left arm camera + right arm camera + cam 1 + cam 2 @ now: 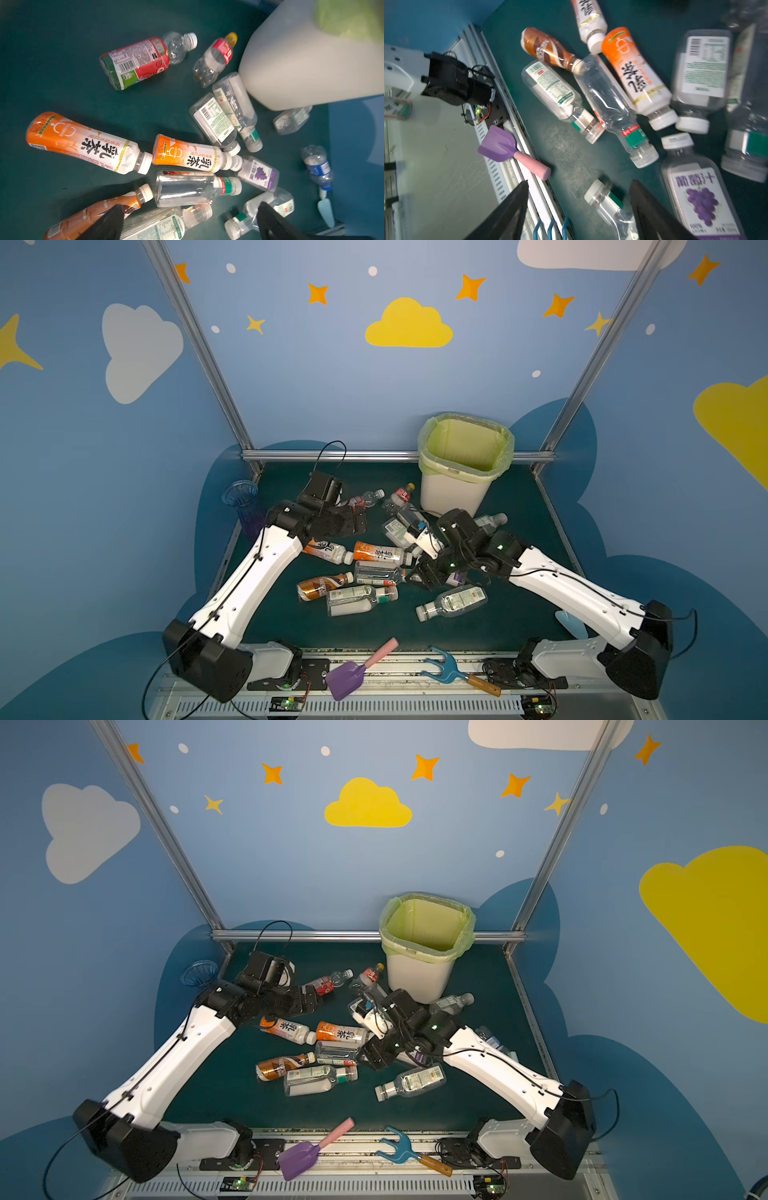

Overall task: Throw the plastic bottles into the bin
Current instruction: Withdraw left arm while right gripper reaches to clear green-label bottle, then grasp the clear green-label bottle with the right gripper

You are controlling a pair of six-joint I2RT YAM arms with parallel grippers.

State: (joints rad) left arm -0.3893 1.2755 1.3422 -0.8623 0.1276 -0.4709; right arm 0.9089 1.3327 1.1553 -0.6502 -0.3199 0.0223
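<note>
- Plastic bottles [376,552]: loose heap, all lying on their sides around the centre of the dark green worktop [498,626]; many touch or overlap.
- Orange-labelled bottle [83,143]: white cap just beside the base of a second orange-labelled bottle [187,154], the two in one line.
- Brown-labelled bottle [320,587]: at 7 o'clock of the heap.
- Red-labelled bottle [137,62]: at 11 o'clock of the heap, apart from the rest.
- Grape-labelled bottle [699,197]: white cap, just beside the right fingers.
- Bin [451,497]: cream-white, upright at 1 o'clock of the worktop, yellow-green bag folded over the rim; clear bottles lie against its foot.
- Left fingers [108,222]: spread wide, released, grasping nothing, above the heap's 10 o'clock edge.
- Right fingers [512,212]: apart, released; a clear white-capped bottle [604,201] lies between them in the wrist view. Whether they touch it cannot be told.
- Blue-purple vase [241,495]: upright at the 10 o'clock edge, beside the left arm.
- Purple shovel [347,676]: pink handle, on the front rail at 6 o'clock.
- Blue fork [442,668]: on the same rail at 5 o'clock.
</note>
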